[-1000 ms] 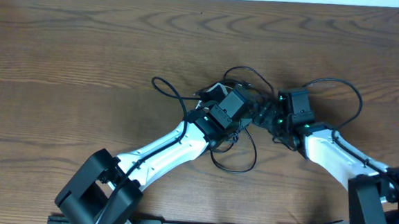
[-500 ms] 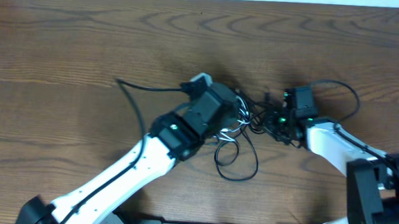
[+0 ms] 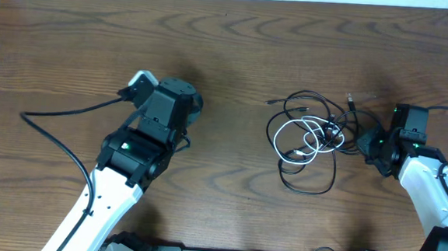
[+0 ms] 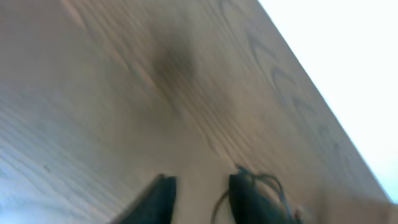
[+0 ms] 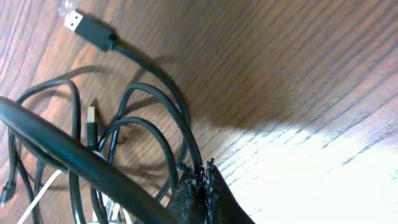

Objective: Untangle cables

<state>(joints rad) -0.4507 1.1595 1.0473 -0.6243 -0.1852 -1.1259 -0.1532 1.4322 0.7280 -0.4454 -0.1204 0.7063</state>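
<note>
My right gripper (image 5: 202,178) is clamped shut on a black cable (image 5: 186,134) at the right edge of the tangle. The cables (image 3: 313,139) lie in a loose heap on the wooden table (image 3: 229,48), right of centre, with a white cable (image 5: 38,196) looped through the black ones and a USB plug (image 5: 78,23) lying clear at the far side. My left gripper (image 4: 202,177) hangs over bare wood well to the left of the heap, its fingers parted and nothing between them, though that view is blurred.
</note>
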